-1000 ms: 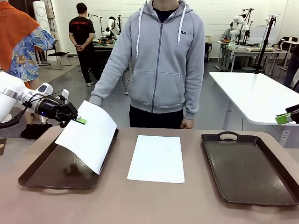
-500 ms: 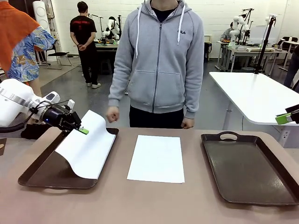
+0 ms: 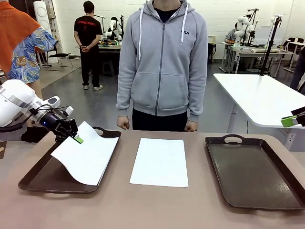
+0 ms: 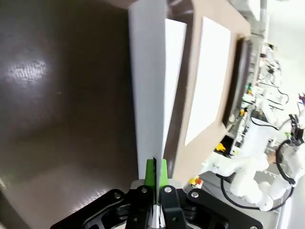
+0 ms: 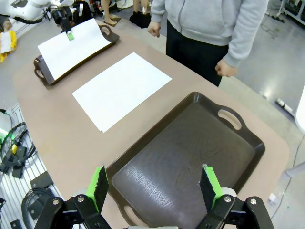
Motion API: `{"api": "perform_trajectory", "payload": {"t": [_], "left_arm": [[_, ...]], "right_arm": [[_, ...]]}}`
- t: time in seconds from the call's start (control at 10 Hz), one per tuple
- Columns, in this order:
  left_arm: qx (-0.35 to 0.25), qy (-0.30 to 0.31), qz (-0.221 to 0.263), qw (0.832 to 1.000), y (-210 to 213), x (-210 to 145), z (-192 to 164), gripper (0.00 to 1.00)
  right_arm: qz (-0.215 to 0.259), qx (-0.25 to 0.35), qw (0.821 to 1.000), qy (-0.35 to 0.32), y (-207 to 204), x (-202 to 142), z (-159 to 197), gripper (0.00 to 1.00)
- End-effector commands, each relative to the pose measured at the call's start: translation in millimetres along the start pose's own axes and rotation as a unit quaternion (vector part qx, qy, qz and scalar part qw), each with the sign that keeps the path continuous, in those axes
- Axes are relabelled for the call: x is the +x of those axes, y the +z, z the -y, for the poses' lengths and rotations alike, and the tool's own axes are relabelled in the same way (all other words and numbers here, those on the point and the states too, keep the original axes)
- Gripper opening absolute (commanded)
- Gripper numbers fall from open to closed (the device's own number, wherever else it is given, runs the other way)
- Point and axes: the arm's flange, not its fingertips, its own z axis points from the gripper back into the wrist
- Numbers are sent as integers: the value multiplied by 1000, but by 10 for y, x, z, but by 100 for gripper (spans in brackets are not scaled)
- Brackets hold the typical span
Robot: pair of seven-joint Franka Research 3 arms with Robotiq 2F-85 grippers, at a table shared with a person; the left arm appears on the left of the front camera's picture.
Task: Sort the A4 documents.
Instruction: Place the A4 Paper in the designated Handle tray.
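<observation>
Pinching thin curved white sheet (image 3: 88,155), left claw (image 3: 77,139) over glossy brown tray (image 3: 50,177)

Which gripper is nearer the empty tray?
Right. The right gripper hovers open above the empty tray; the left gripper holds an A4 sheet over the other tray.

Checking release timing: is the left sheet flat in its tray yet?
No: sheet bowed, edge pinched in left gripper above tray.

The front view looks across the table (image 3: 119,205) toward its far side. The left wrist view sits close over the left tray (image 4: 57,95), rolled sideways. The right wrist view looks down from higher. All share the middle sheet (image 3: 160,162).
</observation>
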Motion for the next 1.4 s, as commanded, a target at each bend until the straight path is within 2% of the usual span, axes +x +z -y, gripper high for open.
{"api": "perform_trajectory", "payload": {"t": [0.0,0.4,0.8,1.0,1.3], "left_arm": [[62,15,8,998,-41,-21,52,1],[93,3,16,996,-118,-41,57,1],[136,11,17,990,24,-127,69,1],[156,17,18,987,105,-176,81,16],[170,8,15,985,123,-175,99,45]], "right_arm": [[5,10,1000,1,-22,-8,11,100],[5,10,1000,1,-22,-8,11,100],[5,10,1000,1,-22,-8,11,100],[5,10,1000,1,-22,-8,11,100],[5,10,1000,1,-22,-8,11,100]]}}
